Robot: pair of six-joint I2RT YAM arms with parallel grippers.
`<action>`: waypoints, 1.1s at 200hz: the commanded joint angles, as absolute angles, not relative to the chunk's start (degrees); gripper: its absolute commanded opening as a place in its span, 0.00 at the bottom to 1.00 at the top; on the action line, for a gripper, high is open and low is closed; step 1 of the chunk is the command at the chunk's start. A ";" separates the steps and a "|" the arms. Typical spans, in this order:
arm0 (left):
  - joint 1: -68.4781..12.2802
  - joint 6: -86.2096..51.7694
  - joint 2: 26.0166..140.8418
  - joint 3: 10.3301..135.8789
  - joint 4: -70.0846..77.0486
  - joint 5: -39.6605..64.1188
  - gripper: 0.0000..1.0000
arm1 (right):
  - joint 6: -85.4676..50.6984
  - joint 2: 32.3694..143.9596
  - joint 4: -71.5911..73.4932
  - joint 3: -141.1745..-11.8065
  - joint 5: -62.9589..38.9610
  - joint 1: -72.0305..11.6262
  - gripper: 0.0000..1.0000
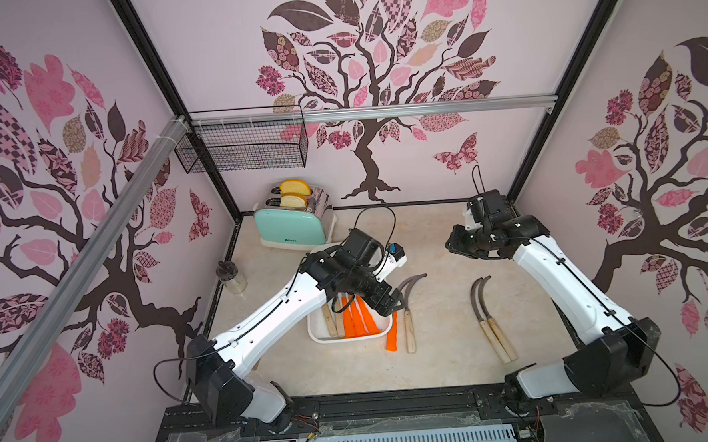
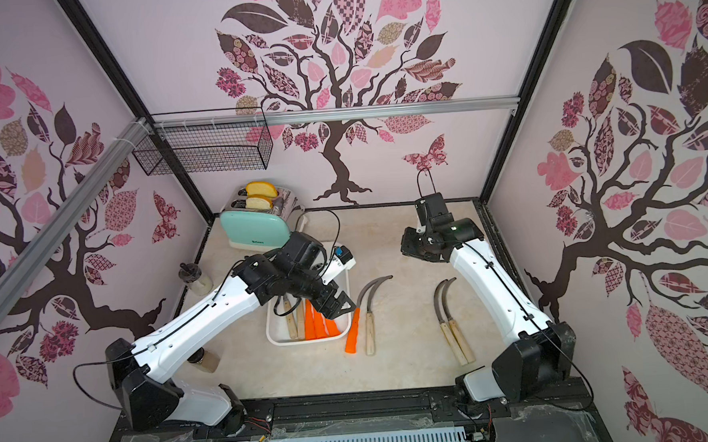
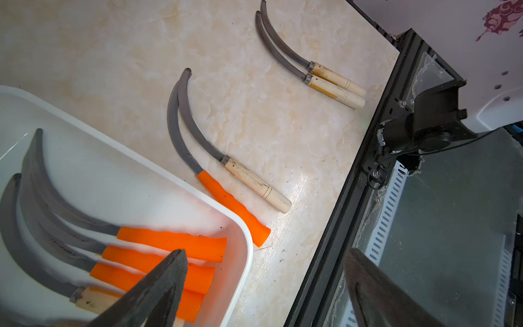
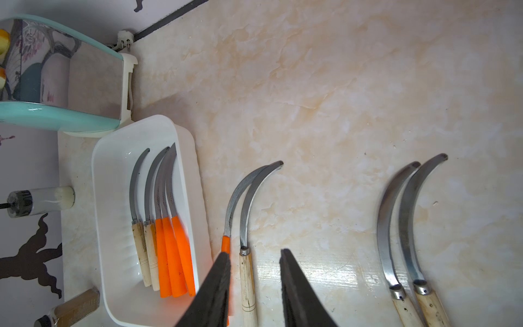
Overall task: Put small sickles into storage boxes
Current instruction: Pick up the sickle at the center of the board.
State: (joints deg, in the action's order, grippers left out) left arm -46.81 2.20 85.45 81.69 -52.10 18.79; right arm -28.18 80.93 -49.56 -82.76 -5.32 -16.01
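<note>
— Where were the sickles (image 4: 172, 254)?
— Five in the tray (image 4: 113, 198), four on the table (image 4: 339, 113). The left gripper (image 2: 341, 307) hung wide open, the right gripper (image 4: 254, 250) slightly parted, both empty. The orange handle (image 3: 232, 206) wanted a mid-length pinch.

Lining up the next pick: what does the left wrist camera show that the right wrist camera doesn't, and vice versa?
Left wrist only: the right arm's base and the cable duct along the table's front edge. Right wrist only: the toaster, a pale jar, a brown jar and the whole white tray. Both: three orange-handled sickles in the tray, one orange sickle and one wooden sickle side by side on the table just outside it, and a wooden-handled pair farther off.
</note>
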 commanded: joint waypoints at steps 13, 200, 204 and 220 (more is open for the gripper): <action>-51.89 -2.37 89.67 81.96 -47.60 12.59 0.90 | -27.50 77.78 -52.08 -81.28 -5.17 -15.47 0.34; -59.98 -21.95 110.45 89.95 -47.40 -0.80 0.86 | -27.74 68.90 -54.38 -78.39 -4.45 -13.64 0.35; -60.02 -22.28 110.49 89.92 -47.41 -1.04 0.86 | -27.72 68.84 -54.46 -78.47 -4.31 -13.62 0.35; -60.00 -23.32 111.14 90.17 -47.46 -1.68 0.86 | -27.73 68.49 -54.73 -79.14 -4.14 -13.51 0.35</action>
